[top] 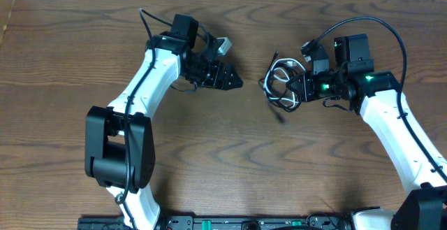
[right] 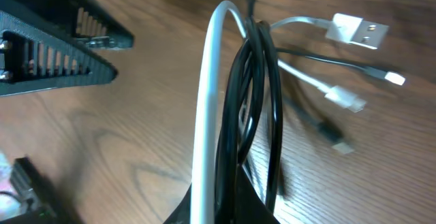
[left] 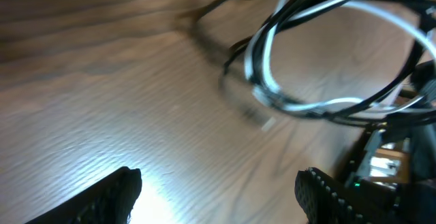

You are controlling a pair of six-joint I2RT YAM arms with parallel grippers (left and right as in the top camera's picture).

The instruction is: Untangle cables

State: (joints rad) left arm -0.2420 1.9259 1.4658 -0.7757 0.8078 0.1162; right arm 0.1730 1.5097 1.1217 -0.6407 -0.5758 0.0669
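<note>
A white cable [top: 281, 69] and a black cable [top: 274, 97] are looped together in a tangle at centre right. My right gripper [top: 297, 87] is shut on the bundle and holds it up; in the right wrist view the white cable [right: 208, 94] and black cable [right: 255, 94] rise from the jaws [right: 225, 207], with plug ends [right: 357, 32] hanging over the wood. My left gripper [top: 234, 82] is open and empty, left of the tangle. In the left wrist view the loops [left: 327, 47] hang ahead of its open fingers [left: 221, 197].
The wooden table [top: 223, 160] has a white wall along its far edge. The left arm's own black wire [top: 147, 24] loops behind its wrist, and the right arm's black wire [top: 377, 24] arcs above it.
</note>
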